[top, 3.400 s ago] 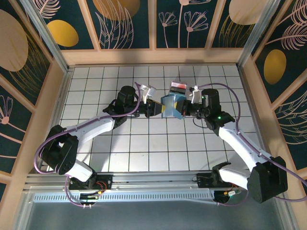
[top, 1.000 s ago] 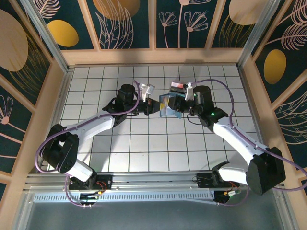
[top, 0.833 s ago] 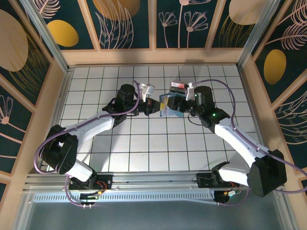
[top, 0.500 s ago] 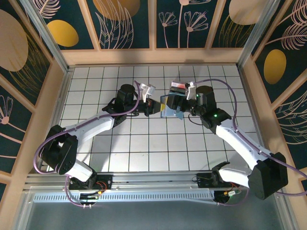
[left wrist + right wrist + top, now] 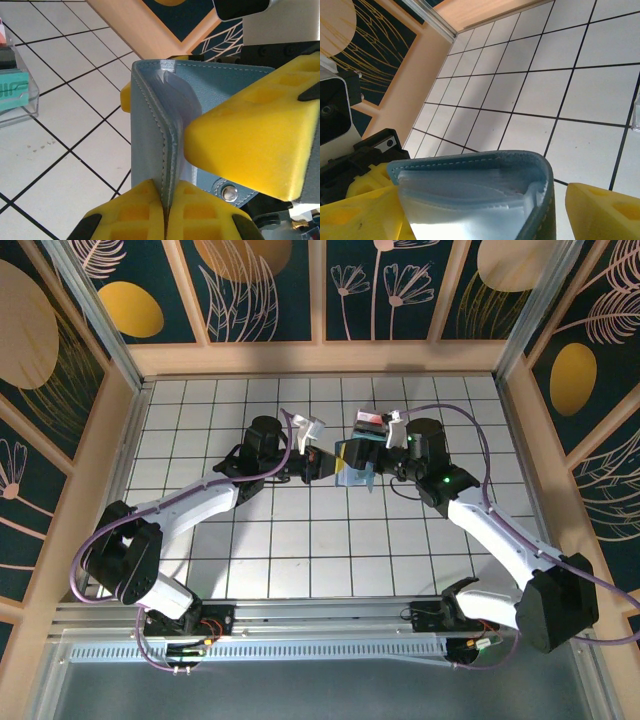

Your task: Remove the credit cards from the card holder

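The left end effector (image 5: 166, 202) was clamped tight on one edge of the slate-blue card holder (image 5: 150, 125), holding it partly folded above the white tiled worktop (image 5: 300, 540). The right end effector (image 5: 482, 220) stood wide — its yellow fingers (image 5: 607, 212) flanked the holder's other panel, one of them apart from it. A clear tray (image 5: 15, 95) lay nearby on the tiles.

The card holder (image 5: 352, 464) hangs above the table (image 5: 300, 560), between the left gripper (image 5: 323, 462) on its left and the right gripper (image 5: 379, 461) on its right. A tray (image 5: 370, 421) lies just behind, toward the far edge.
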You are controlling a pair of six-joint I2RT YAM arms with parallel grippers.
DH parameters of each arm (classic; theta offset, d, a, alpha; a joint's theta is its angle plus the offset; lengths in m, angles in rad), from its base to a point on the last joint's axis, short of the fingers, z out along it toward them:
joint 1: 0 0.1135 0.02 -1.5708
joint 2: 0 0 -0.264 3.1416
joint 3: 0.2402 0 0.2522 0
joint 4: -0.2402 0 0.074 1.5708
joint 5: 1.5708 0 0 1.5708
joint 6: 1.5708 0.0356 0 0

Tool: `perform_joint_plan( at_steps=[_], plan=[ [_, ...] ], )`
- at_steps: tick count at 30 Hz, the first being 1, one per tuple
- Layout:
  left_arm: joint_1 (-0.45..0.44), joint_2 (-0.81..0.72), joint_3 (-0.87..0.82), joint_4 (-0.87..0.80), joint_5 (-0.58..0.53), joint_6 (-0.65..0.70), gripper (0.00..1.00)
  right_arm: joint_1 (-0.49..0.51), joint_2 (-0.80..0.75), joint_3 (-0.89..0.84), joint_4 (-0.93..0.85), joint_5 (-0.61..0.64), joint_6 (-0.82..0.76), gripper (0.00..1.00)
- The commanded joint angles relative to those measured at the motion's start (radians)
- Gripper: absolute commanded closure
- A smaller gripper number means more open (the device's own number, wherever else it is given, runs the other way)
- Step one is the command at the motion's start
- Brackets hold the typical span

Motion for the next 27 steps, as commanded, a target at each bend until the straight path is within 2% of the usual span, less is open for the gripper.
perform_joint_plan(
  at_steps=[1, 5, 15, 17, 21, 27],
  plan=[
    [-0.005, -0.011, 0.007, 0.061, 0.035, -0.008, 1.0, 0.01, 0.012, 0.016, 0.032, 0.005, -0.01, 0.21],
    [-0.005, -0.02, 0.003, 0.066, 0.039, -0.009, 0.99, 0.011, 0.023, 0.017, 0.019, 0.019, -0.006, 0.36],
    [-0.006, -0.031, 0.002, 0.07, 0.03, -0.008, 0.79, 0.01, 0.007, 0.014, 0.015, 0.037, -0.002, 0.67],
    [-0.005, -0.031, 0.003, 0.07, 0.029, -0.01, 0.74, 0.01, 0.002, 0.011, 0.015, 0.039, 0.0, 0.69],
    [-0.005, -0.032, 0.003, 0.073, 0.024, -0.009, 0.57, 0.008, -0.005, 0.009, 0.015, 0.038, 0.0, 0.7],
    [-0.005, -0.041, -0.026, 0.075, -0.009, -0.018, 0.53, 0.009, -0.013, 0.006, 0.015, 0.026, -0.004, 0.7]
  ],
)
